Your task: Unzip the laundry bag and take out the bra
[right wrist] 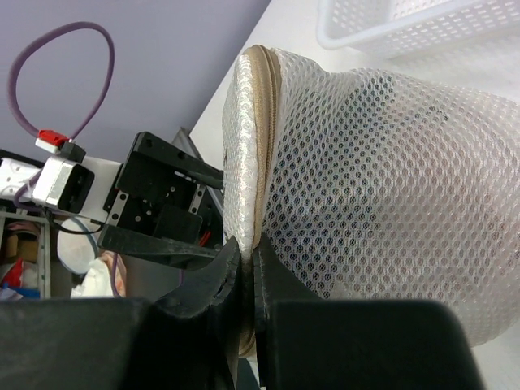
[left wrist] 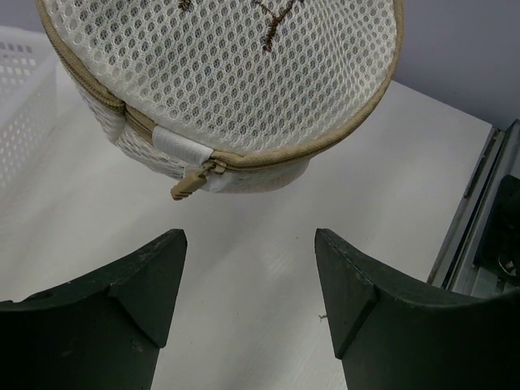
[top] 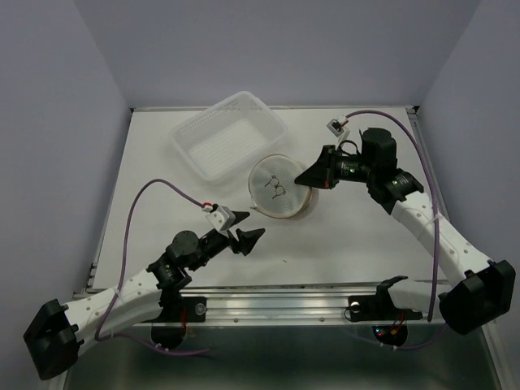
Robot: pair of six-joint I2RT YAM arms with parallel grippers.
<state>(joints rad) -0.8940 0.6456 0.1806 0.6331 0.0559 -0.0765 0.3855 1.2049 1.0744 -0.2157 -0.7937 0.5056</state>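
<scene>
Top external view: the round white mesh laundry bag with a tan rim [top: 279,187] is held up above the white table [top: 349,244], just beside the rectangular white plastic basket [top: 185,140]. The right gripper [top: 304,180] meets its right edge; the left gripper [top: 249,238] is near its front, not touching. Left wrist view: the left fingers stand apart on nothing, aimed at the tan zipper pull [left wrist: 188,187], and the zip looks fully closed. Right wrist view: the right fingers are pinched on the bag's tan rim, bracing it. The bra is not plainly seen; a dark shape [right wrist: 341,175] behind the mesh may be part of it. By my reading, unzipping has not begun and the removal is all left to do
</scene>
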